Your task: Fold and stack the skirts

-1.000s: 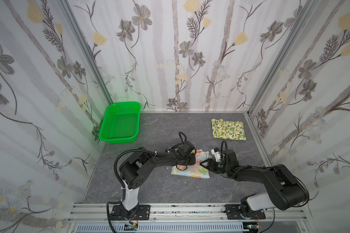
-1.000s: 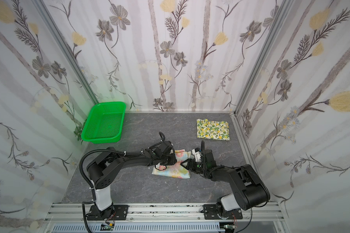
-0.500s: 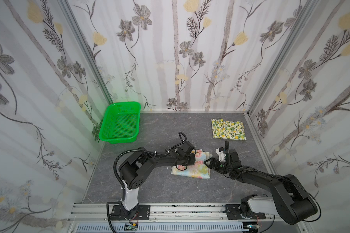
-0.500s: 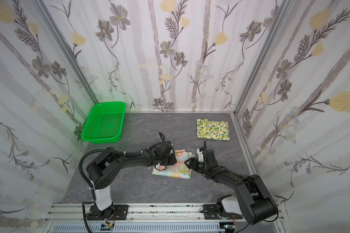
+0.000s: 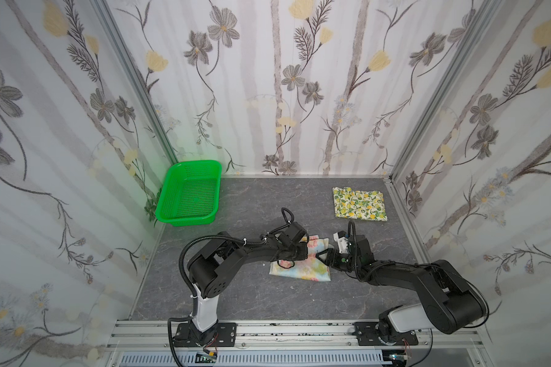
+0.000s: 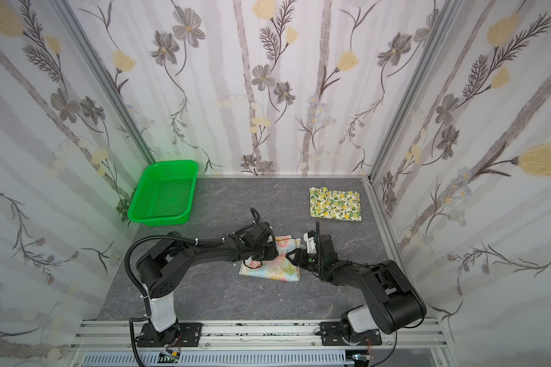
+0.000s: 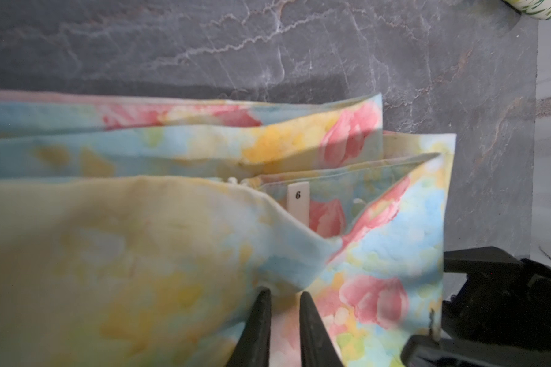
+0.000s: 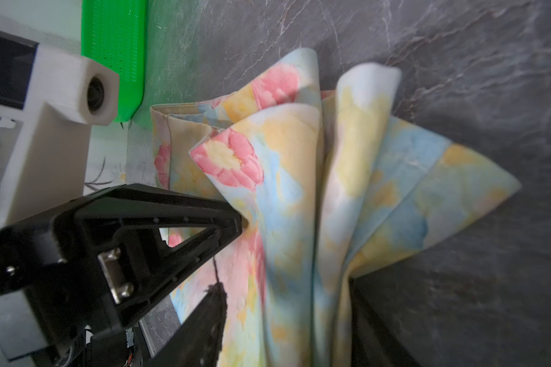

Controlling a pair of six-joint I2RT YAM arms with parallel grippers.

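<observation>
Table [image 5: 252,302]: grey, marbled.
Green basket [image 5: 185,220]: far-left corner.
Lemon skirt [image 5: 359,203]: folded flat, far right.
Pastel skirt [image 5: 309,270]: mid-table, partly folded, between both grippers.
Right gripper [image 8: 287,295]: jaws closing on a thick bunch of its folds.
Left gripper [image 7: 285,294]: jaws narrow, pinching one fold.

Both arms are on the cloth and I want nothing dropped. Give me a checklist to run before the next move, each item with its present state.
1. Grip of the left gripper on the pastel skirt: ok, jaws closed on a fold.
2. Grip of the right gripper on the same skirt: cannot tell; cloth bunches between its jaws, but a firm hold is not clear.
3. Pastel skirt folded flat: not ok; its layers fan out loosely in the right wrist view.
4. The lemon skirt folded and ready as a base: ok, lying flat.
5. Skirts stacked: not ok; they lie apart.
</observation>
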